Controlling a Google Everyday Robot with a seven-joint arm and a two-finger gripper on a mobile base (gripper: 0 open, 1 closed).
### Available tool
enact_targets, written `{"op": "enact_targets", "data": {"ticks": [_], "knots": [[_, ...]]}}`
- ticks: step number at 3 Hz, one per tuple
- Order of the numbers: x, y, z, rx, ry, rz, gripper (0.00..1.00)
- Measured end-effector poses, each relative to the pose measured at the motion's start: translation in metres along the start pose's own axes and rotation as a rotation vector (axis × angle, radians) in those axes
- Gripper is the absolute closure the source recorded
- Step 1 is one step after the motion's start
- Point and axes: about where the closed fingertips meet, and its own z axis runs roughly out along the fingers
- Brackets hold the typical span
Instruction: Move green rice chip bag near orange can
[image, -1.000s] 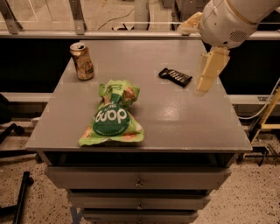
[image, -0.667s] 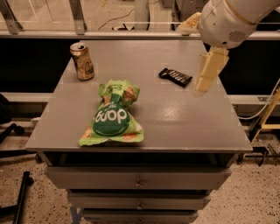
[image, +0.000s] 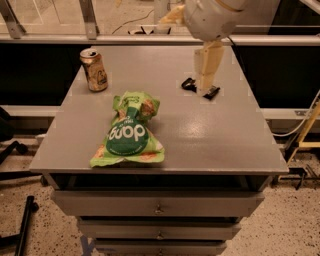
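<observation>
The green rice chip bag lies flat near the front-left of the grey table, its dark-green logo facing up. The orange can stands upright at the back left, a gap apart from the bag's far end. My gripper hangs down from the cream arm over the table's back right. It is well to the right of the bag and holds nothing.
A small flat black wrapped bar lies just behind the gripper and is partly hidden by it. The table has drawers below its front edge. A glass railing runs behind it. Dark chair legs stand on the floor at left.
The arm has swung left, so the gripper now hangs in front of the black bar instead of to its right. The bag and the can have not moved.
</observation>
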Motion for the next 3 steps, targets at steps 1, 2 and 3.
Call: {"op": "enact_targets", "data": {"ticks": [1, 2, 3], "knots": [[-0.026, -0.02, 0.014, -0.013, 0.006, -0.151, 0.0], [-0.066, -0.023, 0.029, -0.012, 0.056, -0.288, 0.0], [-0.094, -0.005, 0.053, -0.063, 0.033, -0.334, 0.0]]}}
